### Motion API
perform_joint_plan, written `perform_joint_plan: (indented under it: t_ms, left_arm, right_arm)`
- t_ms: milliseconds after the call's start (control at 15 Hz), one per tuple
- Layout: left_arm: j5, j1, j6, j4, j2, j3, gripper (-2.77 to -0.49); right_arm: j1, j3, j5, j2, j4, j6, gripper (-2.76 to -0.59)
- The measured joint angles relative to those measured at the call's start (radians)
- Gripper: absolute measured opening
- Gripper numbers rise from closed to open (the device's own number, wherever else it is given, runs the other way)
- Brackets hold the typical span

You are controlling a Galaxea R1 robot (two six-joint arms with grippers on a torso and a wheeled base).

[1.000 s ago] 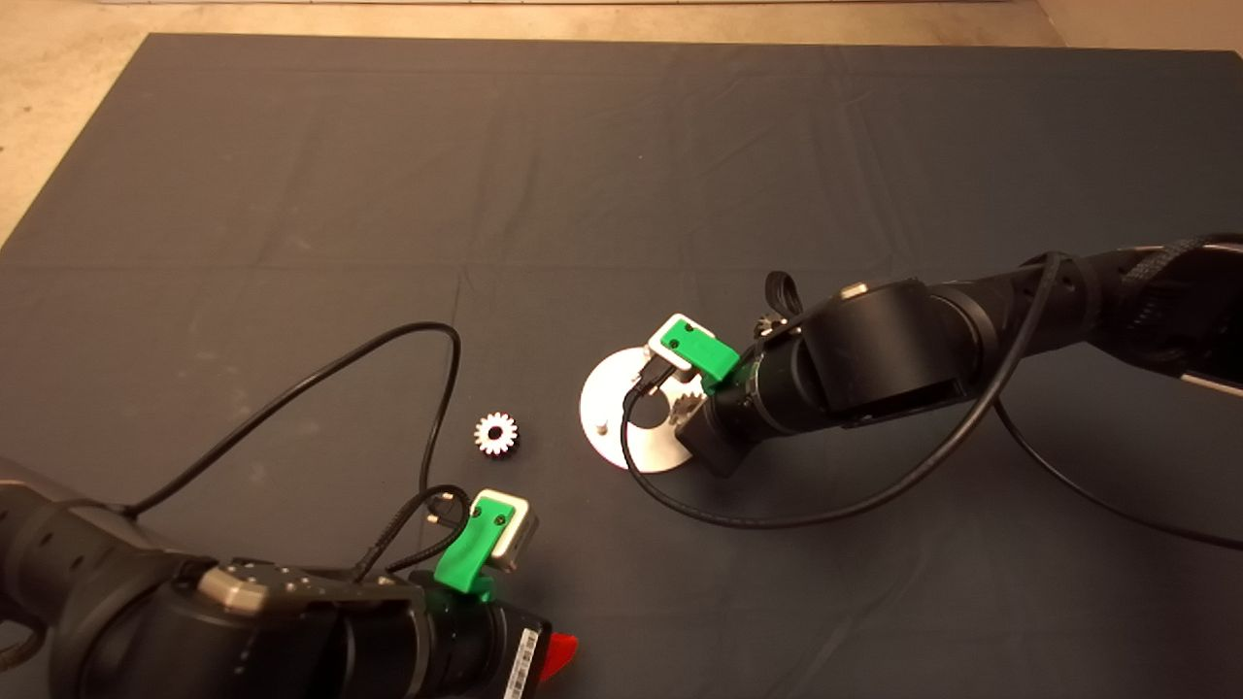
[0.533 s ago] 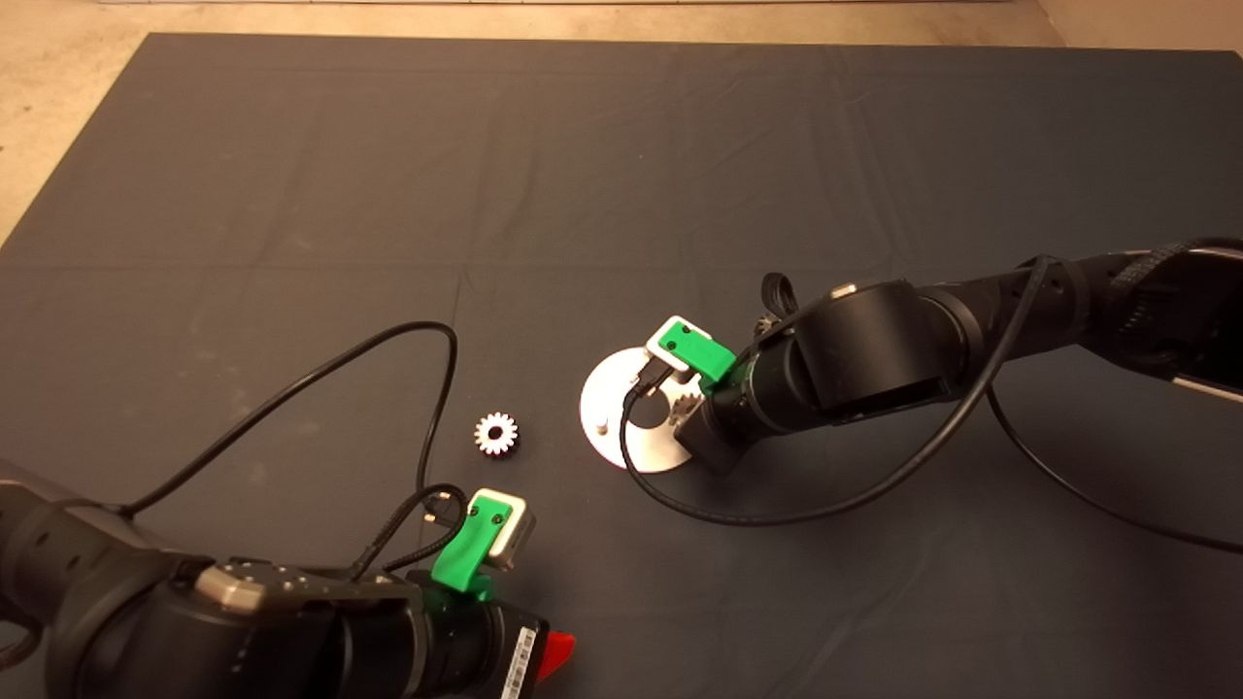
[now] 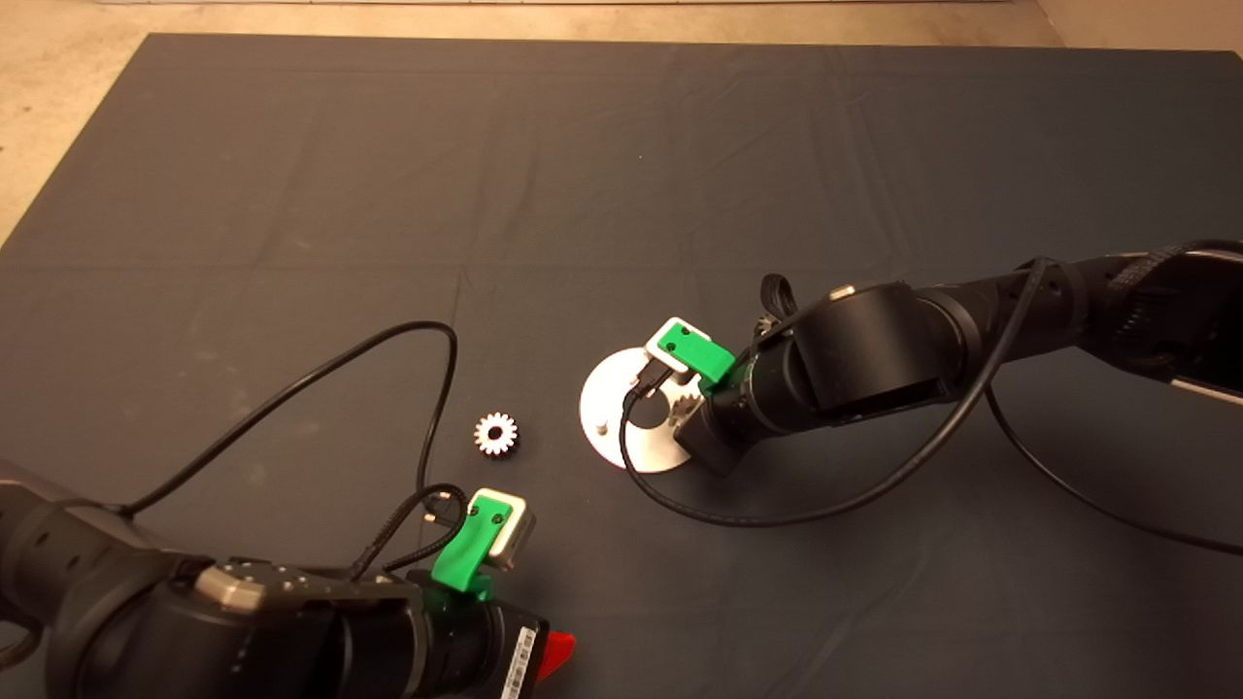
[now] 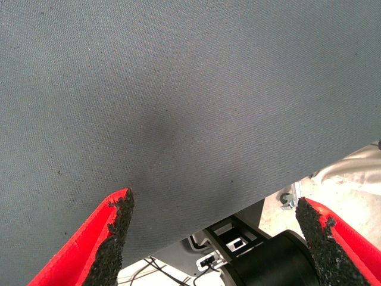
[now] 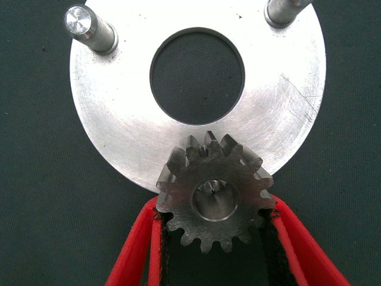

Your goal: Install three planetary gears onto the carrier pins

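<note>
Dark mat covers the table, with bare floor showing beyond its far edge. Near the mat's middle lies the shiny disc with a central hole. The right pincer hangs over the disc's 3 o'clock side in the head view, its red fingers pressed against both flanks of a gear. That gear sits over a carrier pin whose tip shows inside the bore. Two other carrier pins stand bare on the disc, well apart from each other across the hole. A second gear lies loose on the mat at the disc's 9 o'clock, near but apart from it. The left pincer waits at the mat's 7 o'clock edge, fingers spread wide with nothing between them.
</note>
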Motion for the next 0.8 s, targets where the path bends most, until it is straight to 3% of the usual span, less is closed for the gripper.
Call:
perform_joint_plan:
  t_ms: [800]
  left_arm:
    - [0.000,0.000,0.000,0.000,-0.006,0.000,-1.34]
  right_arm:
    - [-0.005,0.032,0.003,-0.024,0.013,-0.004,-2.53]
